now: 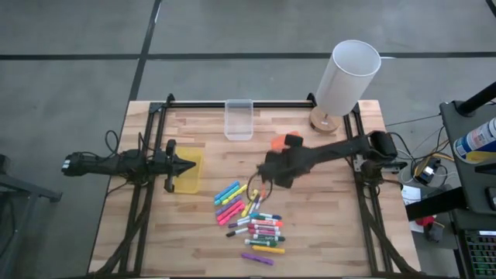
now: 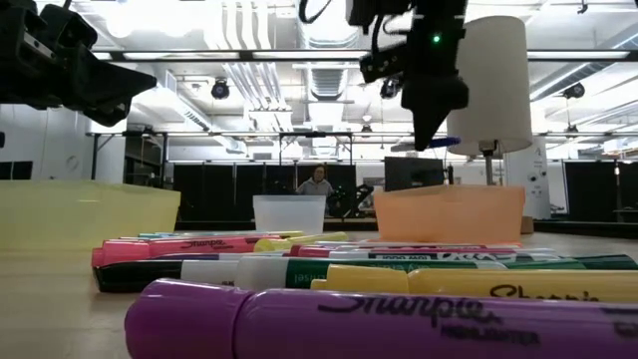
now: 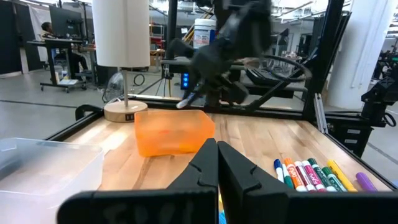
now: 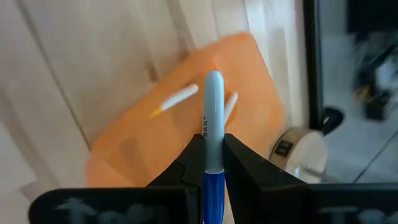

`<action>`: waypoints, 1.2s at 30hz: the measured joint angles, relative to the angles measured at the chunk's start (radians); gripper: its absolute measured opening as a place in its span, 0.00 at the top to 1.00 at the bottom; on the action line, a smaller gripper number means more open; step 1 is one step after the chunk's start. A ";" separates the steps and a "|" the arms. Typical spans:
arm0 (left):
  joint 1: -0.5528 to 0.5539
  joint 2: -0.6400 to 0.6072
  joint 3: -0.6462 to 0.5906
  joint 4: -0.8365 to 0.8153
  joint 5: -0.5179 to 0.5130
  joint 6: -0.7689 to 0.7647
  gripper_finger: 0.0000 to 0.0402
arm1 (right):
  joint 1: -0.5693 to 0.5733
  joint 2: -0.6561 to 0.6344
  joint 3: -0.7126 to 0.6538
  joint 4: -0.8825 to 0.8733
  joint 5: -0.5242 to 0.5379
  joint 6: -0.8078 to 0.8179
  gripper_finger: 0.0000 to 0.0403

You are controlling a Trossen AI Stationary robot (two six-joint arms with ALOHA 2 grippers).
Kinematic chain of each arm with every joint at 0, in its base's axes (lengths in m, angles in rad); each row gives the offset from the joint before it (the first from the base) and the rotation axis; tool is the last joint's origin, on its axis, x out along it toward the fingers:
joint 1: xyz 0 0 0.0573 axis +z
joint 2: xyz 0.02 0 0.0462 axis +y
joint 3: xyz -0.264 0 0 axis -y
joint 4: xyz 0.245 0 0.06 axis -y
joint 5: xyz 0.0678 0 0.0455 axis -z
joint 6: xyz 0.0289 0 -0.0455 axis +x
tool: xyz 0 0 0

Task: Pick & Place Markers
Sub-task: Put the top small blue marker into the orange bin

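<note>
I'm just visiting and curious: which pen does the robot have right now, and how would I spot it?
Start at the white lamp; beside it sits the orange bin. Above it, the right gripper pinches a blue marker, the only pen off the table.

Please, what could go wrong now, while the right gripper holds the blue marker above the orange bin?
1. The right gripper pinches the blue marker only at mid-barrel, so it might tilt or slip before release.
2. It hangs high above the orange bin, which already holds markers; a dropped marker may bounce out over the bin's wall.
3. The lamp stands close beside that bin, so the arm could brush it when swinging.
</note>
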 joint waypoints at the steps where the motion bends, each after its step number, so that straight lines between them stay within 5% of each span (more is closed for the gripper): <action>1: 0.000 0.000 0.000 0.000 0.000 0.000 1.00 | -0.024 -0.003 -0.004 0.001 -0.017 0.000 0.92; 13: 0.000 0.000 0.000 0.000 0.000 0.000 1.00 | -0.252 -0.011 -0.112 0.080 -0.112 -0.065 0.92; 20: 0.000 0.000 0.000 0.000 0.000 0.000 1.00 | -0.295 -0.011 -0.156 0.203 -0.337 -0.088 0.92; 36: 0.000 0.000 0.000 0.000 0.000 0.000 1.00 | -0.300 -0.012 -0.174 0.220 -0.330 -0.082 0.78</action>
